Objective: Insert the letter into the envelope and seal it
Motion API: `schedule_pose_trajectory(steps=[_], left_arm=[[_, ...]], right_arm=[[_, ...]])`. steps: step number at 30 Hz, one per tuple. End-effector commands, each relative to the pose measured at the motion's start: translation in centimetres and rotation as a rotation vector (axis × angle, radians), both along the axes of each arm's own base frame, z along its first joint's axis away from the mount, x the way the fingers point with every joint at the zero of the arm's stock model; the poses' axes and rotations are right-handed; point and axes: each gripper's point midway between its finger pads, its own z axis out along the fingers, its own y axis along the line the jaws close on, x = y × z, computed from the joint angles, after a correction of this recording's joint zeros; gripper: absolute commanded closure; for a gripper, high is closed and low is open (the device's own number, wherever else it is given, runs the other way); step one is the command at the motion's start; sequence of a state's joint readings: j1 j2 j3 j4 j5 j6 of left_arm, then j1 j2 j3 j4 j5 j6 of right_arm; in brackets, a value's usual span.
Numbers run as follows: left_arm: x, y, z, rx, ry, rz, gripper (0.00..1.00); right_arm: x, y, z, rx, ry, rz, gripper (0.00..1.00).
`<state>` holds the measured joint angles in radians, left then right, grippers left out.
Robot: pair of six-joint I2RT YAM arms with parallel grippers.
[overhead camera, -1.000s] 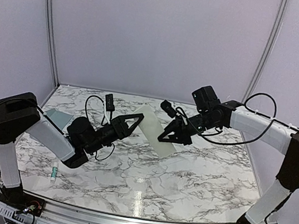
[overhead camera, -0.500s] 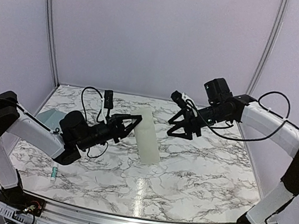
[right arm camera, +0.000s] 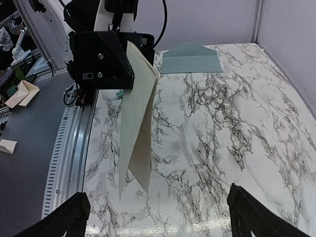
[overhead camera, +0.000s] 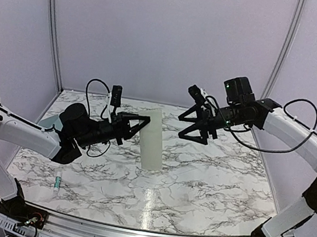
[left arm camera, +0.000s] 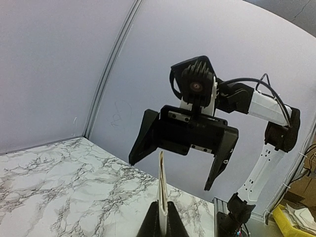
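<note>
Rising off the desk point(overhead camera: 209, 180), the letter point(overhead camera: 153, 140) is hanging upright.
Left tool point(overhead camera: 141, 123) is pinching its top edge; right tool point(overhead camera: 195, 124) is hovering unclenched just beside it, apart.

The white, grey-veined marble table point(overhead camera: 197, 178) fills the lower half of the top view. The grey-blue envelope point(right arm camera: 191, 59) lies flat at its left edge, flap open. A small white-green tube point(overhead camera: 57, 183) lies at lower left.
</note>
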<state>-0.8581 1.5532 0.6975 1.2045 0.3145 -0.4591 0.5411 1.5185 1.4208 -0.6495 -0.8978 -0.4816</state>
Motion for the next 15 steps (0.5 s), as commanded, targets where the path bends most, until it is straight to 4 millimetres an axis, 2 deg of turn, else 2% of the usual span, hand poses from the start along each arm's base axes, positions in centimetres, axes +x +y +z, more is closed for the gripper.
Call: schedule_pose_trajectory(steps=[1,10,11,13,14,15], left_arm=[[-0.6,-0.4,2.8,-0.031,-0.043,-0.046,0.94],[-0.5,-0.9,4.7,-0.072,-0.041,-0.077,0.94],[-0.5,-0.9,4.9,-0.076,-0.044,-0.077,0.94],[-0.5,-0.9,4.9,-0.078,-0.041,-0.076,0.95],[-0.5,-0.9,5.0,-0.079,-0.04,-0.075,0.94],[-0.5,-0.8,4.9,-0.08,-0.036,-0.075,0.94]], right_arm=[[-1.1,2.0,-0.4,0.045,0.085,0.067,0.1],[-2.4,5.6,-1.1,0.065,0.189,0.152,0.12],[-2.5,5.8,-1.2,0.07,0.202,0.165,0.15],[-2.8,6.0,-1.1,0.085,0.221,0.194,0.28],[-3.0,6.1,-0.9,0.094,0.23,0.209,0.37],[-3.2,6.1,-0.8,0.105,0.242,0.229,0.52]])
